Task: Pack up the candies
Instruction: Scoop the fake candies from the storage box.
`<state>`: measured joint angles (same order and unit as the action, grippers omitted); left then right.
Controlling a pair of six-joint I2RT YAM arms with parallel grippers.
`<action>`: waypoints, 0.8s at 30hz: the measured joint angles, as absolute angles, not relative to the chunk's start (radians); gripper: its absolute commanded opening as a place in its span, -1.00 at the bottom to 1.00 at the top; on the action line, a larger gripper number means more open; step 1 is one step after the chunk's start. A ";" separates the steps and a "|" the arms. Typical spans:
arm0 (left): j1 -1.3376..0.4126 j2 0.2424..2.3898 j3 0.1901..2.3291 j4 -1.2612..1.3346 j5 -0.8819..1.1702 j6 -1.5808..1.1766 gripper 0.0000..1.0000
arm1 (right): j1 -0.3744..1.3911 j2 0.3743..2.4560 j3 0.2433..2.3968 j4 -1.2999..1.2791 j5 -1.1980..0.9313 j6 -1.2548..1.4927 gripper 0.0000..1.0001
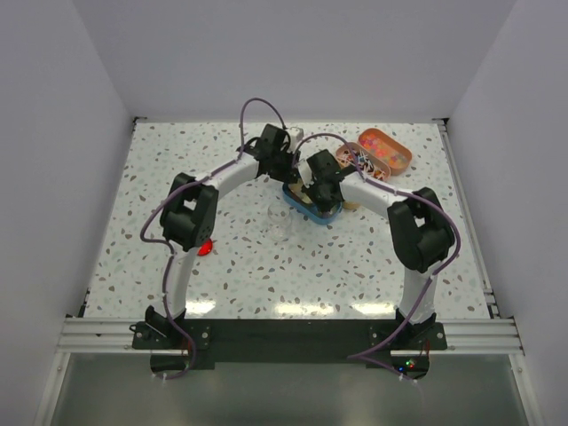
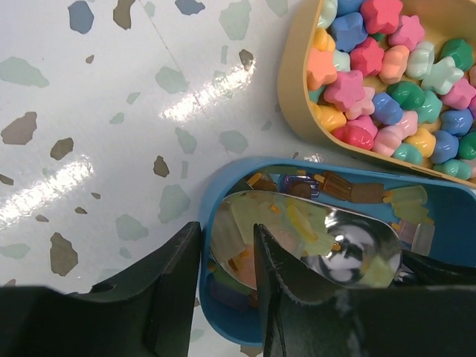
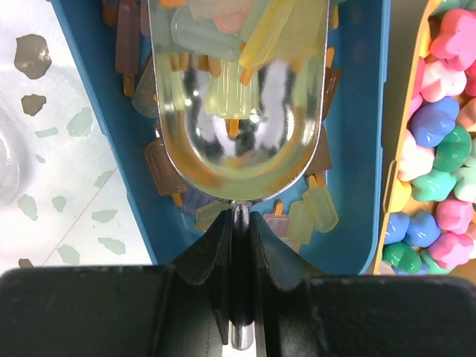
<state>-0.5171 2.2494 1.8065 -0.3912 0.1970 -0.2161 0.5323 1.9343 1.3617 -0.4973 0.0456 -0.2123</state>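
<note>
Steel first: your right gripper (image 3: 239, 223) is clamped tight on the thin stem of the shiny silver metal scoop (image 3: 238, 141). The jaws pinch just where stem meets bowl, which gives you a short lever and stops the bowl rolling. In the right wrist view the bowl lies at twelve o'clock from the fingers, low inside the blue oval tin (image 3: 361, 111). It carries a few of the small popsicle-shaped candies (image 3: 223, 30), pale yellow, green and pink. More of them lie loose on the tin's floor around it. I judge the scoop is held level so that load does not slide off.

Your left gripper (image 2: 227, 234) holds nothing. Its black fingers stand partly apart with the blue tin's near wall in the gap, one finger outside and one inside by the scoop bowl. Whether either pad touches the wall I cannot tell. That straddle looks meant to stop the tin skating while the scoop pushes through it.

In the left wrist view, just beside the blue tin at one o'clock, is the tan oval tin (image 2: 294, 89), heaped with star and cupcake sweets (image 2: 387, 74). From above, a clear jar (image 1: 280, 222) stands near the blue tin at eight o'clock, likely the thing to fill. A red round lid (image 1: 206, 248) lies further out on the same bearing, on the speckled terrazzo table (image 1: 177, 160).
</note>
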 measured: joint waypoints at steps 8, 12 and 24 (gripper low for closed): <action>-0.481 2.228 1.751 -0.344 0.270 -0.304 -0.01 | 0.520 1.923 1.346 -0.480 0.033 -0.238 -1.00; -0.461 2.163 1.718 -0.330 0.311 -0.344 0.14 | 0.516 1.919 1.343 -0.480 0.030 -0.253 -1.00; -0.366 1.869 1.639 -0.278 0.363 -0.382 0.78 | 0.513 1.846 1.304 -0.481 0.012 -0.274 -1.00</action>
